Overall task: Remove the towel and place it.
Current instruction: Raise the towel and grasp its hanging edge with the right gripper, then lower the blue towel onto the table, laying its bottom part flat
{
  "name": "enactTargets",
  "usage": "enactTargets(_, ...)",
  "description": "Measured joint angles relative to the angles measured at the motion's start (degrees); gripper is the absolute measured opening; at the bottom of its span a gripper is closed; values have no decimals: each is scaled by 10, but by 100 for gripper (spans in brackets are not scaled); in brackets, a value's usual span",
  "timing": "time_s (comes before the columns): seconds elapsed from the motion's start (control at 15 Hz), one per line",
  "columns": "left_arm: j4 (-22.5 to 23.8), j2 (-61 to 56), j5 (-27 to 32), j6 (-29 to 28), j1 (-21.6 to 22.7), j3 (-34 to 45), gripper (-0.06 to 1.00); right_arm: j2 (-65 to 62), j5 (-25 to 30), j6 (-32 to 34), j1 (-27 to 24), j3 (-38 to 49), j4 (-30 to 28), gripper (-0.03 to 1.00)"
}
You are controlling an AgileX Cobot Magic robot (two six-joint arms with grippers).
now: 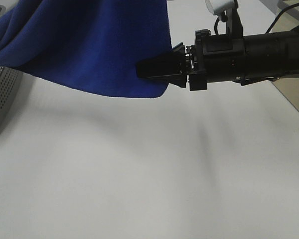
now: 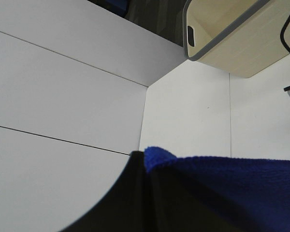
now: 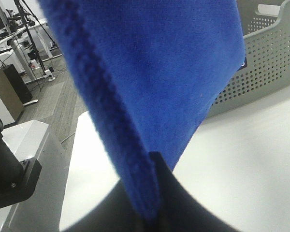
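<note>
The right gripper [image 1: 142, 69] pinches the right edge of the towel [image 1: 89, 45], which hangs above the table [image 1: 139, 174]; the left gripper [image 2: 146, 176] clamps another edge.

Royal blue all over the towel [image 1: 89, 45], plain, with a ribbed stitched hem (a shade darker in the folds). Black right gripper [image 1: 142, 69] at its edge, white table [image 1: 139, 174] beneath it, and beside it a grey basket [image 3: 261, 63] dotted with rows of round holes.
</note>
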Motion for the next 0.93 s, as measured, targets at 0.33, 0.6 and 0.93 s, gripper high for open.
enactTargets(0.33,-3,21,-1,0,0,0,0,-11,-52,179,0,0,-34,2)
enactTargets(0.6,-5,52,-15,-1,0,0,0,-99,-159,392,0,-46,-225,2)
enactTargets(0.93,-13,71,-114,-57,0,0,0,-152,-156,718,0,-202,-593,2)
